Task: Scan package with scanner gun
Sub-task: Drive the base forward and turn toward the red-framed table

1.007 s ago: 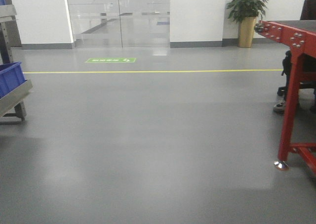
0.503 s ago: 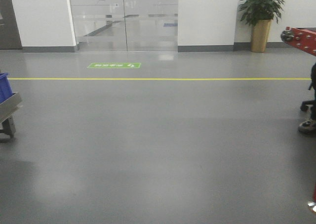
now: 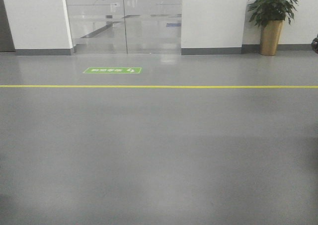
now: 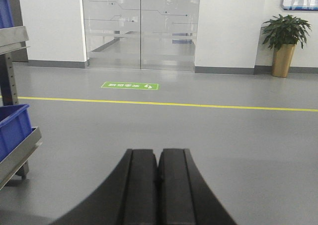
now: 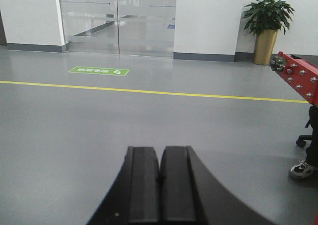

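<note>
Open grey floor (image 3: 159, 150) lies ahead; a rack (image 4: 22, 153) of blue bins (image 4: 12, 125) stands left, a red frame (image 5: 300, 78) right.

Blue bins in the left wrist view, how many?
2. The lower bin sits on a shelf of the rack at the left edge; the upper bin is in the top-left corner. Both are cropped, so more may be hidden.
</note>
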Robot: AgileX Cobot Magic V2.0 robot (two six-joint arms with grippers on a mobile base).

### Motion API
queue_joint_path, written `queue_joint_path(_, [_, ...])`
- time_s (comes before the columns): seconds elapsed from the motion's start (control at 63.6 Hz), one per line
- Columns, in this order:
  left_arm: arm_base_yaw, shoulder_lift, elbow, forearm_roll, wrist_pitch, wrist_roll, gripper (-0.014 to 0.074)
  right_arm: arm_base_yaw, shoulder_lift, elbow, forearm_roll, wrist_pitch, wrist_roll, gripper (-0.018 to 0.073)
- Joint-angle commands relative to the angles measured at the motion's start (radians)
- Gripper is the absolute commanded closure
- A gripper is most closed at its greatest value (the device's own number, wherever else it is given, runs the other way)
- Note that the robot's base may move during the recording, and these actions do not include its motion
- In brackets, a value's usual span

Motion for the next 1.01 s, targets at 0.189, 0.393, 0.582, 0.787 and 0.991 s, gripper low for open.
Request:
queue_joint_path(0.189, [0.002,-0.004,-0.003,-0.004,-0.016,-0.011,0.0707,-0.002,-0.004,0.0,-0.008,-0.016,0.002,0.0712])
queue_joint_path(0.393, [0.002,-0.004,-0.003,-0.004,-0.016,-0.011,0.0707,-0.002,-0.004,0.0,-0.008,-0.016,0.002,0.0712])
queue_joint_path(0.582, [0.002,-0.004,-0.003,-0.004,-0.016,-0.011,0.0707,-0.002,-0.004,0.0,-0.008,-0.016,0.002,0.0712])
queue_joint_path(0.787, [0.002,-0.004,-0.003,-0.004,-0.016,-0.011,0.0707,-0.002,-0.004,0.0,-0.008,-0.017,0.002,0.0712])
queue_joint_path(0.991, [0.002,-0.004,-0.003,-0.004,-0.016,-0.011,0.0707,-0.002,-0.004,0.0,-0.008,-0.017,0.002,0.0712])
